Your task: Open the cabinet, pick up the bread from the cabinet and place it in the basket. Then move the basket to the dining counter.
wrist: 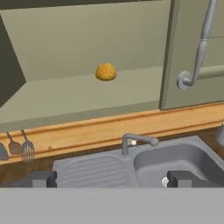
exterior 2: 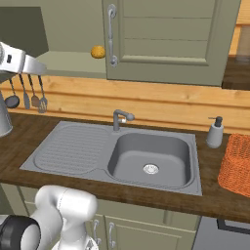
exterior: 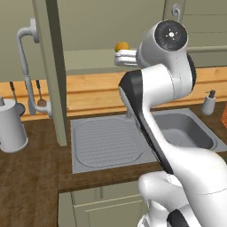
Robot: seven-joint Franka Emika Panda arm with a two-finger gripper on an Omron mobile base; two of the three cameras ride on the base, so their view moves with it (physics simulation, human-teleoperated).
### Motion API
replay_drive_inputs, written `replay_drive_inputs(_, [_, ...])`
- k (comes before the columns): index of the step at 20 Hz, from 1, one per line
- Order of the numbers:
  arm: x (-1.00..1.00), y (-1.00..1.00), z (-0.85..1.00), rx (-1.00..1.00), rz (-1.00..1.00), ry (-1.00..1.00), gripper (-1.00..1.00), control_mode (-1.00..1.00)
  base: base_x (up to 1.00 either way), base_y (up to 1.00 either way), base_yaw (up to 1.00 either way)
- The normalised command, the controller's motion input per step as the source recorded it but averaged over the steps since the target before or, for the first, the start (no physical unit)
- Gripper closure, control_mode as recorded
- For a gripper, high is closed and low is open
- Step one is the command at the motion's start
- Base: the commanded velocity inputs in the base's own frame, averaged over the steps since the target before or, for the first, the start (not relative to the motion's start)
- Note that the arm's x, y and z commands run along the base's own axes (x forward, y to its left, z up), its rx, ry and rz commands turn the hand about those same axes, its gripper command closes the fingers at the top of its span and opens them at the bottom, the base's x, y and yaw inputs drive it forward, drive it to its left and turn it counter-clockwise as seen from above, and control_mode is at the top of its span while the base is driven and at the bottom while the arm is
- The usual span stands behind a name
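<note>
With the cabinet [wrist: 87, 39] open and the pincer [wrist: 109, 178] spread empty, advance toward 12 o'clock, centring both fingers around the bread [wrist: 106, 71] before closing.

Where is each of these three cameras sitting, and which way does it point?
Left base view: behind the arm to its left, looking forward over the sink at the open cabinet; the white arm rises from lower right.
Right base view: behind to the right, facing the same sink; a white joint shows at lower left.
Hand view: on the hand, facing the cabinet shelf; the open gripper has dark fingertips at the bottom.
All share the bread.
</note>
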Motion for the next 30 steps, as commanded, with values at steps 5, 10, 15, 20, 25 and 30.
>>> replay_drive_inputs(5, [0.58, -0.02, 0.0, 0.0, -0.01, 0.03, -1.0, -1.0, 0.0, 0.0, 0.0])
replay_drive_inputs(10, [0.63, -0.1, -0.05, 0.0, 0.0, 0.03, -1.0, -1.0, 0.0, 0.0, 0.0])
replay_drive_inputs(15, [0.5, -0.2, -0.09, 0.0, 0.0, 0.02, -1.0, -1.0, 0.0, 0.0, 0.0])
replay_drive_inputs(20, [0.45, 0.0, -0.02, 0.0, 0.0, 0.02, -1.0, -1.0, 0.0, 0.0, 0.0])
replay_drive_inputs(25, [0.45, -0.01, 0.0, 0.0, 0.0, 0.01, -1.0, -1.0, 0.0, 0.0, 0.0])
replay_drive_inputs(30, [0.44, -0.07, 0.0, 0.0, 0.0, 0.0, -1.0, -1.0, 0.0, 0.0, 0.0])
